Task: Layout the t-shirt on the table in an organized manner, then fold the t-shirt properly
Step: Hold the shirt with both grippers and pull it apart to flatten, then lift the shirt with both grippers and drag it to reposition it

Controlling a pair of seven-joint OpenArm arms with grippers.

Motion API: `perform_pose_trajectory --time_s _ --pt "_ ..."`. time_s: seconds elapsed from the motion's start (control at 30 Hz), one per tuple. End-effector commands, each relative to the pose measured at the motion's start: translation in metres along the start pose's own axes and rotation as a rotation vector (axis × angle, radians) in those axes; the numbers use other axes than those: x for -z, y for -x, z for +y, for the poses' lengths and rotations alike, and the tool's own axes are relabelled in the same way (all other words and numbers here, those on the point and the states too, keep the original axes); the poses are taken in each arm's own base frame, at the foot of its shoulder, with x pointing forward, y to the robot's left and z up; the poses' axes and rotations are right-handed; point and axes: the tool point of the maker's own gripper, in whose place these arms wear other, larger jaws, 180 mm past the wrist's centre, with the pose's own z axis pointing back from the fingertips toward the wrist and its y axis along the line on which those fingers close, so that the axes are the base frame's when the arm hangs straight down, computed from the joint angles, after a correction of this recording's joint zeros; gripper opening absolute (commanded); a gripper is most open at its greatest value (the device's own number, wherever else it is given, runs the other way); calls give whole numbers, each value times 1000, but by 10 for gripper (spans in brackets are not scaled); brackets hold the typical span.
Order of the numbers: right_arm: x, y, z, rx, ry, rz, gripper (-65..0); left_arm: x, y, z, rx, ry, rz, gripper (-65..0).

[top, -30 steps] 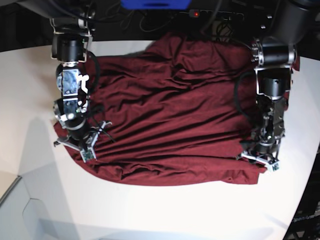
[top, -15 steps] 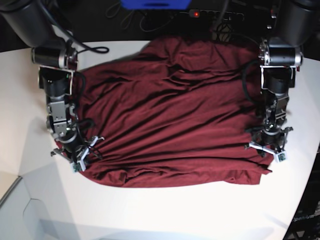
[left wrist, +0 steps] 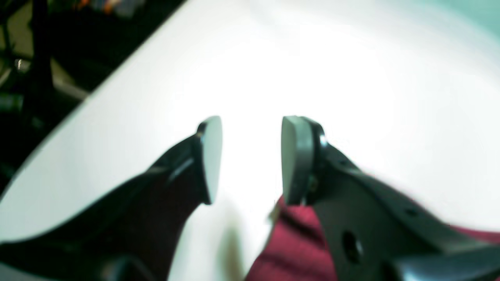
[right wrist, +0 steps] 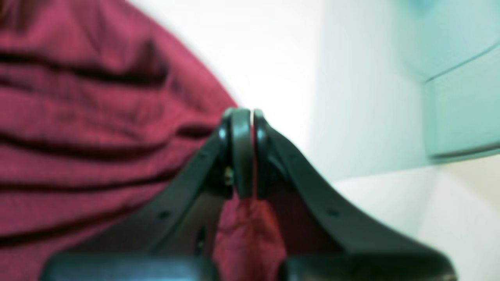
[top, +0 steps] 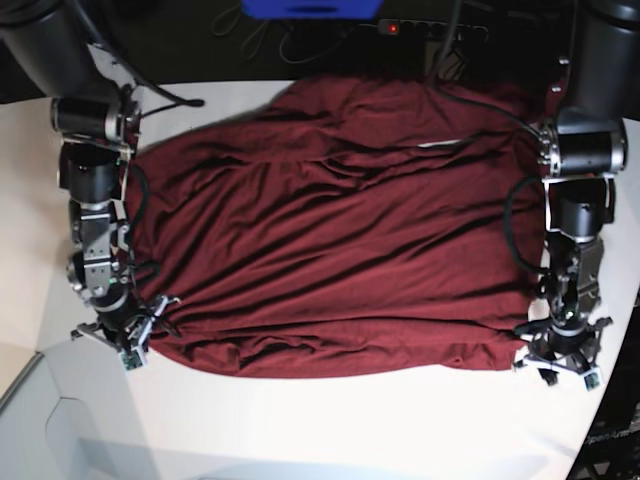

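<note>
two black and silver robot arms with round joints and looping black cables; each ends in a black gripper with flat grey pads point(left wrist: 211, 156).

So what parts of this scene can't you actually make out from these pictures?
- Base view: the t-shirt's far edge runs off the table into dark clutter; collar and sleeves are lost in folds.
- Left wrist view: blurred; the open fingers and arm cover the cloth's corner.
- Right wrist view: blurred; the right gripper hides how much cloth it pinches.
</note>
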Motion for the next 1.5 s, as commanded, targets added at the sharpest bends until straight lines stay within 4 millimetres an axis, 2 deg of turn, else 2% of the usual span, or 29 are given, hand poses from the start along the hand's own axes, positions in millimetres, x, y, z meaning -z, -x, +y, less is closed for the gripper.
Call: perform_pose_trajectory --time_s 0.0,0.07,0.2,0.23,0.3,0.37,0.47,0.63,0.73,0.8,0.87,0.93,1.03,1.17,1.23,1.3,1.47 --pt "-4 -19 -6 -9 22 -59 -631 3 -30 0 -1 4 -67 -407" --pt "-16 -21 -1 -30 34 -89 -631 0 -17 -4 2 15 -2 -407" --pt "-40 -20 17 -49 48 -81 -631 -16 6 -26 15 74 57 -407" --pt "-47 -16 19 -55 55 -64 -631 -23 10 -30 26 92 61 -407" --pt "-57 -12 35 -29 44 -41 -631 -39 17 -38 46 128 69 -407" --pt "-68 -5 39 6 53 -13 -631 -57 23 -47 65 165 83 -407" --pt "-82 10 52 63 3 46 -631 -84 43 -52 96 203 132 -407" --pt "-92 36 74 105 -121 151 -631 -98 91 -35 113 179 233 -407" --pt "-88 54 84 116 -155 197 -631 -92 119 -19 112 137 311 -407" --pt "-86 65 85 119 -168 228 -631 -82 126 -9 100 105 314 -407" --pt "-80 66 81 119 -170 225 -631 -73 130 1 95 73 291 -407" --pt "-73 66 83 130 -182 217 -631 -63 132 9 88 43 270 -407" --pt "-65 72 74 131 -182 220 -631 -52 135 19 72 5 261 -407" --pt "-52 78 66 149 -192 227 -631 -37 124 7 42 -4 228 -407" --pt "-46 77 65 162 -199 216 -631 -30 111 2 32 -2 198 -407" --pt "-43 78 55 163 -189 206 -631 -22 92 -4 20 4 167 -407" --pt "-37 58 42 158 -166 137 -631 -8 55 -16 0 16 106 -407"
